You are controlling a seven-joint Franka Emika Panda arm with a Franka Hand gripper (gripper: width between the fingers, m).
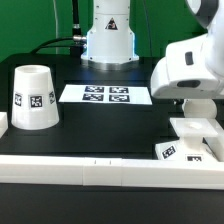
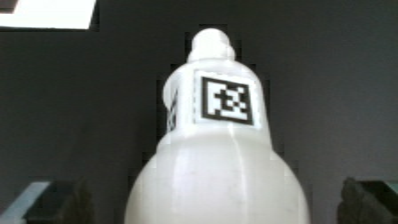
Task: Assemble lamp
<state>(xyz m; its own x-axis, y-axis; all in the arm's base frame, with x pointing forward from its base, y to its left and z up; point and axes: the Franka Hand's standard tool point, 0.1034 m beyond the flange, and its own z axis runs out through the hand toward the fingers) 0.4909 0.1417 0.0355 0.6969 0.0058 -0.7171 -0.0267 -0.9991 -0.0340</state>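
Wrist cam has the bulb [image 2: 214,150] sitting between my gripper [image 2: 210,195] fingers [image 2: 45,200], jaws spread wide, with a gap on both sides. It's lying on the black table [image 1: 100,128], long axis running straight out from the wrist, narrow tip pointing away, tag facing up. The shade [image 1: 31,96] stands wide end down, well apart on the exterior view's left.

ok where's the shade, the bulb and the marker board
shade [image 1: 33,97]: exterior view, front wall, at the tags
bulb [image 2: 217,150]: wrist view, white body just below its tag
marker board [image 1: 106,94]: exterior view, middle of the board, among its printed markers
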